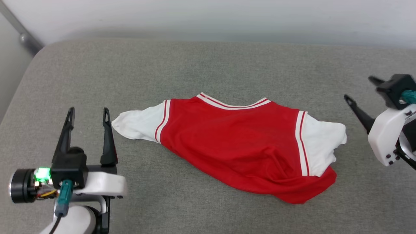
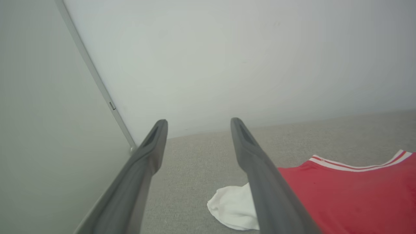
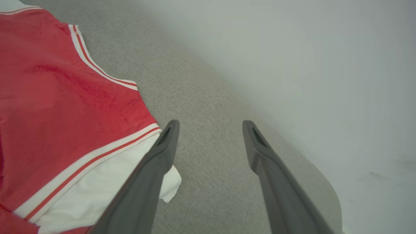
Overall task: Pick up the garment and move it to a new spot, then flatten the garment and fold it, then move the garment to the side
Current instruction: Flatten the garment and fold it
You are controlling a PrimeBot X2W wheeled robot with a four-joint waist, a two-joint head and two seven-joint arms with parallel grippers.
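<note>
A red short-sleeved T-shirt of thin, slightly sheer knit cloth [image 1: 234, 139] lies in the middle of a grey, coarse-woven upholstered surface [image 1: 208, 65] that has a rounded far-left corner. The garment is one piece, spread out but rumpled. Its collar, trimmed in red-and-white stripes [image 1: 232, 104], faces the pale wall [image 1: 208, 16], and its lower hem is bunched into soft folds toward the robot's right. It has two white sleeves, each joined to the red body by a striped seam. The left sleeve [image 1: 138, 125] tapers to a soft point, while the right sleeve [image 1: 325, 143] is crumpled with a wavy edge.

There are two grippers, each with two long dark tapered fingers. The left gripper [image 1: 88, 113] stands released and empty, its fingers wide apart, with the inner finger just beside the left sleeve's cuff. I cannot tell whether they touch. In the left wrist view that finger crosses in front of the sleeve [image 2: 232, 208]. The right gripper [image 1: 360, 88] is also spread wide and grasps nothing, near the right sleeve but apart from it.

A small green light [image 1: 41, 174] glows on the left wrist, above a teal cable plug [image 1: 65, 191]. A thin grey metal strip [image 1: 19, 29] runs down the wall at the far left.
</note>
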